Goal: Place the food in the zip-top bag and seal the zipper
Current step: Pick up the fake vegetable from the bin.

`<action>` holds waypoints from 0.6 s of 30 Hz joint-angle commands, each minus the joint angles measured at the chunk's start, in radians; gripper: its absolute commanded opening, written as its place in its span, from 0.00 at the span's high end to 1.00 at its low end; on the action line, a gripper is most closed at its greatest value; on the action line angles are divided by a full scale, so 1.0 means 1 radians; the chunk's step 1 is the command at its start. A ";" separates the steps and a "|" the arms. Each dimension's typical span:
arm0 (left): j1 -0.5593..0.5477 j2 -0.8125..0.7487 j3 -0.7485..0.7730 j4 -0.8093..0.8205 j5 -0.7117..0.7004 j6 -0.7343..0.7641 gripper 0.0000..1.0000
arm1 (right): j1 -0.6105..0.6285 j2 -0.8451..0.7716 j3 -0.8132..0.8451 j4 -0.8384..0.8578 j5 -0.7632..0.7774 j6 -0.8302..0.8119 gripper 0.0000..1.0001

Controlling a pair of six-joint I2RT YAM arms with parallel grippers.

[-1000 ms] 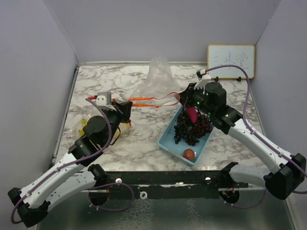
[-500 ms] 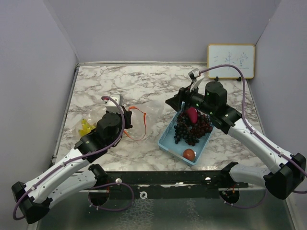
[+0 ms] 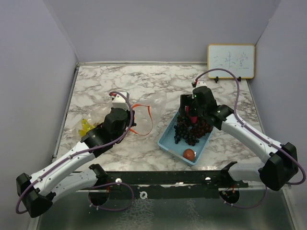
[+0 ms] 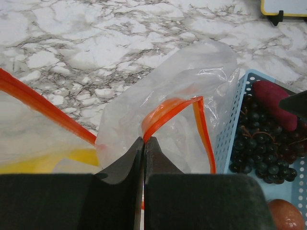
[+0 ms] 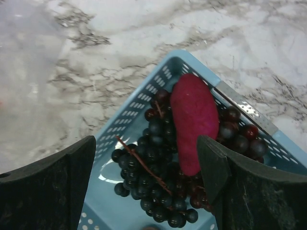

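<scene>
The clear zip-top bag (image 3: 152,106) with its orange zipper lies slumped on the marble. My left gripper (image 3: 132,119) is shut on the zipper's edge (image 4: 165,111), the bag (image 4: 192,81) spreading out beyond the closed left gripper (image 4: 144,140). Yellow bananas (image 3: 87,127) lie left of that arm. The blue basket (image 3: 168,139) holds dark grapes (image 3: 191,130), the magenta piece (image 3: 193,117) and the red fruit (image 3: 189,154). My right gripper (image 3: 190,111) hangs open over the basket; in its wrist view the right gripper (image 5: 146,177) straddles the grapes (image 5: 158,177) and magenta piece (image 5: 192,115), gripping nothing.
A small whiteboard (image 3: 230,61) stands at the back right against the wall. Grey walls close in the table on three sides. A black rail (image 3: 168,178) runs along the near edge between the arm bases.
The right gripper let go of the bag's zipper, opened wide and swung over the basket. The left arm lowered the bag; the bag collapsed.
</scene>
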 commanded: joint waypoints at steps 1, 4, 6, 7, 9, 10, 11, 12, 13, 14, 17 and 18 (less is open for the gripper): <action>0.003 0.011 0.051 -0.057 -0.124 -0.010 1.00 | -0.015 0.050 -0.013 -0.052 0.125 0.036 0.14; 0.003 0.009 0.053 -0.054 -0.130 -0.004 1.00 | -0.021 0.093 -0.020 -0.045 0.138 0.033 0.14; 0.003 0.011 0.048 -0.042 -0.118 -0.004 1.00 | -0.025 0.121 -0.025 -0.045 0.140 0.032 0.14; 0.003 0.015 0.043 -0.033 -0.112 -0.004 1.00 | -0.026 0.132 -0.030 -0.042 0.142 0.031 0.14; 0.003 0.025 0.034 -0.016 -0.095 -0.006 1.00 | -0.031 0.150 -0.046 -0.030 0.148 0.027 0.14; 0.003 0.030 0.029 -0.010 -0.086 -0.008 1.00 | -0.034 0.157 -0.053 -0.023 0.153 0.027 0.14; 0.003 0.036 0.024 -0.001 -0.076 -0.007 1.00 | -0.037 0.165 -0.059 -0.016 0.156 0.026 0.15; 0.003 0.039 0.019 0.006 -0.068 -0.009 1.00 | -0.040 0.170 -0.067 -0.009 0.158 0.027 0.16; 0.002 0.043 0.014 0.013 -0.062 -0.009 1.00 | -0.041 0.175 -0.073 -0.004 0.162 0.026 0.18; 0.002 0.048 0.010 0.017 -0.061 -0.009 1.00 | -0.043 0.179 -0.077 0.002 0.168 0.026 0.20; 0.002 0.053 0.004 0.028 -0.056 -0.011 1.00 | -0.043 0.173 -0.084 0.017 0.187 0.022 0.32; 0.003 0.054 0.002 0.032 -0.056 -0.010 1.00 | -0.044 0.162 -0.085 0.023 0.186 0.017 0.42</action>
